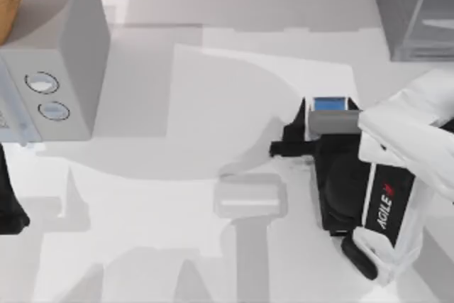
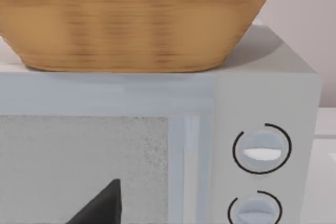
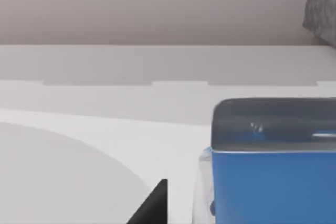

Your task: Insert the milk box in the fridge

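The milk box [image 1: 330, 103] shows its blue top on the right half of the table, directly ahead of my right gripper [image 1: 312, 124], which sits against its near side. In the right wrist view the milk box [image 3: 273, 182] looms close and blue, with a greyish top. Whether it is gripped cannot be seen. The fridge [image 1: 411, 5], dark grey with a pale translucent panel, stands at the back right corner; its speckled edge [image 3: 323, 3] also shows from the right wrist. My left gripper [image 1: 10, 211] is parked at the left edge, facing the microwave.
A light grey microwave [image 1: 57, 69] with two round dials [image 2: 261, 149] stands at the back left, with a wicker basket [image 2: 136, 19] on top of it. A faint pale rectangular shape [image 1: 250, 200] lies near the table's middle.
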Controlling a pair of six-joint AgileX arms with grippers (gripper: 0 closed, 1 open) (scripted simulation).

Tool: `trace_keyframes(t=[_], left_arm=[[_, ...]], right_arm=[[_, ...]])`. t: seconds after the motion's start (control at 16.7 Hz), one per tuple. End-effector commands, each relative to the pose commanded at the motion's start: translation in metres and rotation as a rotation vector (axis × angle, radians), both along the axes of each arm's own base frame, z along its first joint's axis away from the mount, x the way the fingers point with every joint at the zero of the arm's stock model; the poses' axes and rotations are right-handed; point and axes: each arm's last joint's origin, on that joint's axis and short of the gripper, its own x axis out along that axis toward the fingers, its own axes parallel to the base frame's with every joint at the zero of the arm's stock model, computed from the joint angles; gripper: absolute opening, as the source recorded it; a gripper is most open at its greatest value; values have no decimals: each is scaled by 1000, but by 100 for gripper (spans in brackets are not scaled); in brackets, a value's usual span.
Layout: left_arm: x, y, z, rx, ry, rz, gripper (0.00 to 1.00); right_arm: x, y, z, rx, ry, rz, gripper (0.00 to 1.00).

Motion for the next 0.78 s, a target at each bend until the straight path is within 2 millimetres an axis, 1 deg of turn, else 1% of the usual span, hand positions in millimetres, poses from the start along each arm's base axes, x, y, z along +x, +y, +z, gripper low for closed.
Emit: trace_keyframes(t=[0.42,0.48,0.78], left_arm=[[0,0,0,0,0,0,100],[0,0,0,0,0,0,100],[0,0,0,0,0,0,100]], right_arm=[[0,0,0,0,0,0,2],[0,0,0,0,0,0,0],[0,0,0,0,0,0,0]])
